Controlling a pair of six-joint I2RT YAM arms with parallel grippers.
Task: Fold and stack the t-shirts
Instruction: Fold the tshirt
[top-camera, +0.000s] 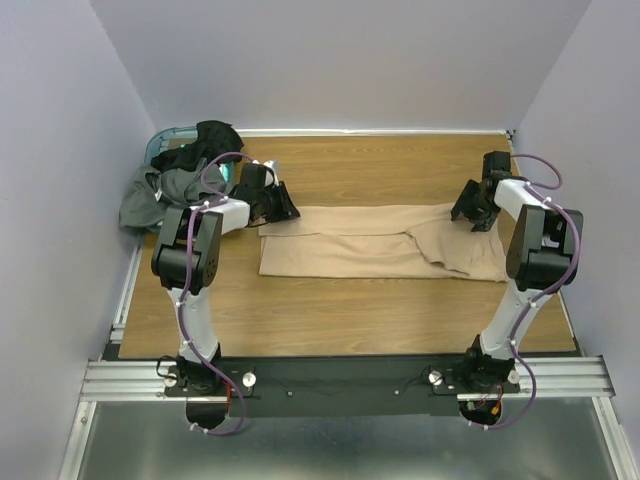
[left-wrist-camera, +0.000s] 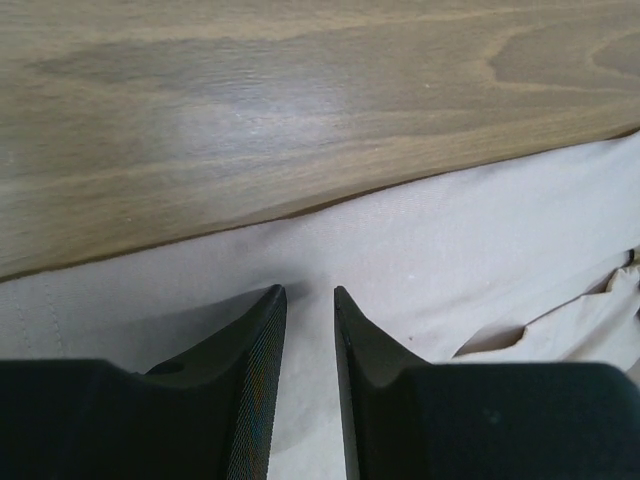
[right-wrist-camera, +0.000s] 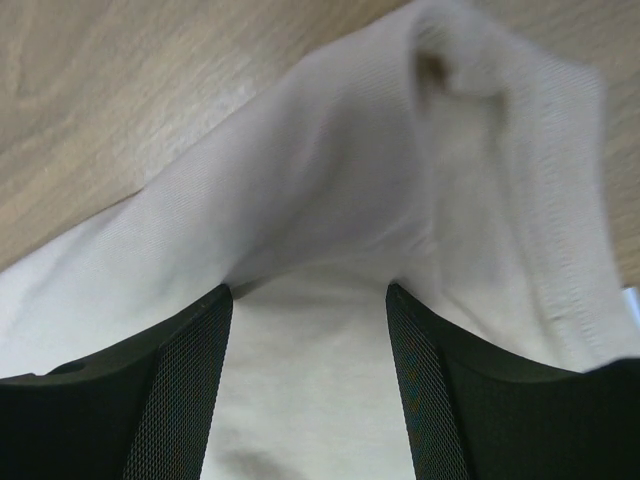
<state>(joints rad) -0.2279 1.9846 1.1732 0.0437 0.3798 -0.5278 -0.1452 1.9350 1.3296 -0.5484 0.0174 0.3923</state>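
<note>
The tan-beige t-shirt (top-camera: 370, 245) lies spread as a long band across the middle of the table. My left gripper (top-camera: 281, 205) is low over its far left corner. In the left wrist view its fingers (left-wrist-camera: 262, 380) stand a narrow gap apart, with flat tan cloth (left-wrist-camera: 420, 250) under and between them. My right gripper (top-camera: 472, 214) is at the shirt's far right end. It is wide open, with its fingers (right-wrist-camera: 190, 390) pressed into tan cloth (right-wrist-camera: 330, 200) that bulges up ahead of them. The dark grey and black t-shirts (top-camera: 180, 175) are heaped at the far left.
The dark shirts spill out of a teal basket (top-camera: 165, 135) at the far left corner. Bare wooden table (top-camera: 380, 160) lies beyond the tan shirt and in front of it. Purple-grey walls close in the left, back and right sides.
</note>
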